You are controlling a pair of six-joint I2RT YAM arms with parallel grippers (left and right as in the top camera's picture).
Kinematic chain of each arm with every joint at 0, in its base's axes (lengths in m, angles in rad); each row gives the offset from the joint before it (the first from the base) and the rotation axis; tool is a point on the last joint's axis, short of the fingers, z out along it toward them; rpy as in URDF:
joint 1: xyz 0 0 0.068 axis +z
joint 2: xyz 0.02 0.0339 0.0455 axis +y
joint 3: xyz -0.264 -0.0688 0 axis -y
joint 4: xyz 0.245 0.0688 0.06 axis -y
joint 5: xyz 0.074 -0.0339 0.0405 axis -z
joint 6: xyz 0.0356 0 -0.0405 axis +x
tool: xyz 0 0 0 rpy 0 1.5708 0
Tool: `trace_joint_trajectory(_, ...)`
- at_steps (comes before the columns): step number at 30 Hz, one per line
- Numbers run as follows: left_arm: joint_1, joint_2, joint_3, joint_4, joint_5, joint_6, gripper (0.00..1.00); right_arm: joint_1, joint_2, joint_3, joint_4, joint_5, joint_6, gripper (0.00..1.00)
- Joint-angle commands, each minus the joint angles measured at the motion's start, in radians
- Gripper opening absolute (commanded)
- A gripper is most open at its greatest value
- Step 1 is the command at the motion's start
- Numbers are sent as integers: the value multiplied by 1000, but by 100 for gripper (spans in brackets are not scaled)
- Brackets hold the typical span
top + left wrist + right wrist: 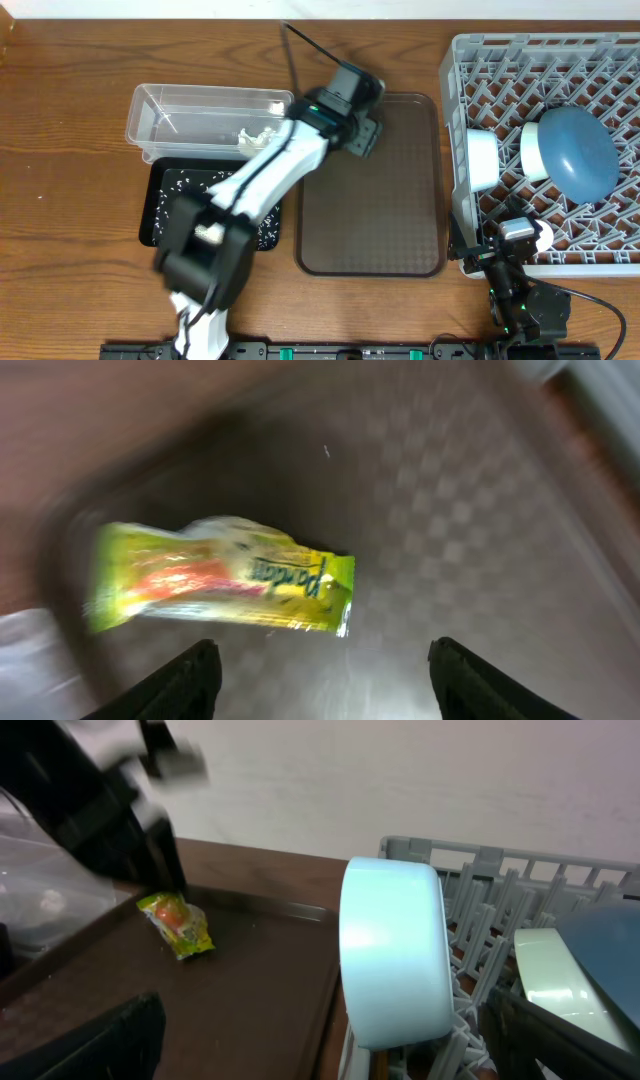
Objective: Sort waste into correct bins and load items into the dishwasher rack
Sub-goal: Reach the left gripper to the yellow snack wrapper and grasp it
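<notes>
The yellow-green wrapper lies on the brown serving tray near its far left corner; it also shows in the right wrist view. My left gripper is open and empty just above it, and hides it in the overhead view. The grey rack holds the white bowl, the pale-green bowl and the dark-blue bowl, all on edge. My right gripper is open and empty at the rack's front left corner. The pink cup and chopsticks are not in view.
The clear tub holds a crumpled white tissue. The black tray in front of it holds scattered rice grains. The brown serving tray lies between the bins and the rack.
</notes>
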Motion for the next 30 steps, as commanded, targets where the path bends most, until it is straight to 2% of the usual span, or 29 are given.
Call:
trace_joint_trajectory(1,-2,76,-18,7,-18,28,69,-14,-4,-4,0,-4,10,99)
trace_joint_trajectory(6,-3,108,-18,12,-18,28,69,-14,-4,-4,0,-4,10,99)
trace_joint_trajectory(11,-4,129,-18,42,-18,28,56,-14,-4,-4,0,-4,10,99)
trace_joint_trajectory(13,-5,139,-18,49,-18,28,58,-14,-4,-4,0,-4,10,99)
trace_joint_trajectory(14,-5,143,-18,51,-18,28,64,-14,-4,-4,0,-4,10,99)
trace_joint_trajectory(17,-6,146,-18,43,-18,7,65,-14,-4,-4,0,-4,10,99)
trace_joint_trajectory(19,-5,139,-18,32,-19,-97,57,-14,-4,-4,0,-4,10,99)
trace_joint_trajectory(22,3,134,-17,35,-27,-316,64,-14,-4,-4,0,-4,10,99)
trace_joint_trajectory(27,37,129,-12,92,23,-706,63,-14,-4,-4,0,-4,10,99)
trace_joint_trajectory(30,59,129,-12,154,95,-871,63,-14,-4,-4,0,-4,10,99)
